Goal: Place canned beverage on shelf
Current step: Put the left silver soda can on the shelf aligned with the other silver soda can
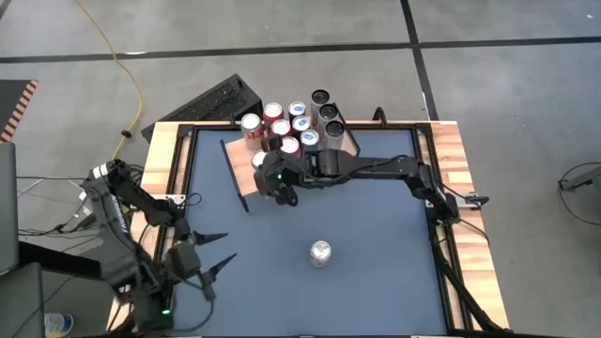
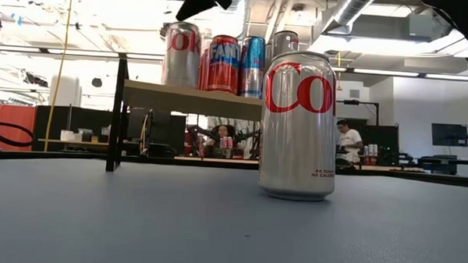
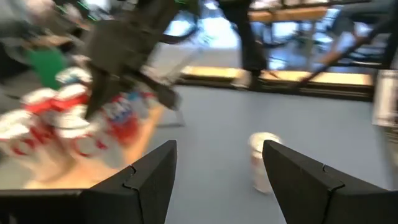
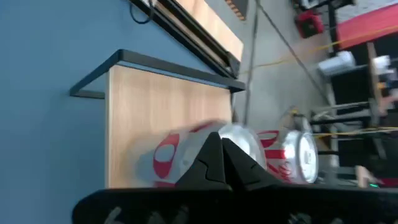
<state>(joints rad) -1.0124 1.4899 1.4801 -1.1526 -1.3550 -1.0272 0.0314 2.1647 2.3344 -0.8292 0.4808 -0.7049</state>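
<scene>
Between placements, by the look of it: right hand [image 1: 285, 195] empty, fingers pressed fully together, hovering over the near edge of the shelf [image 1: 246, 167], touching nothing. Just beyond that hand, on the shelf's board, a cluster of cans [image 1: 282, 125] already standing upright. Well behind the hand, out on the open blue desk [image 1: 376, 225], one silver-and-red can [image 1: 320, 253] upright and alone, apparently next in line. Next move, as judged: right hand draws back to the right, away from the shelf, while the left hand goes for that lone can, descending squarely so as not to tip it. Left hand [image 1: 212, 265] moving near its own side of the desk, fingers spread partway, holding nothing, the lone can ahead of it and off to one side.
</scene>
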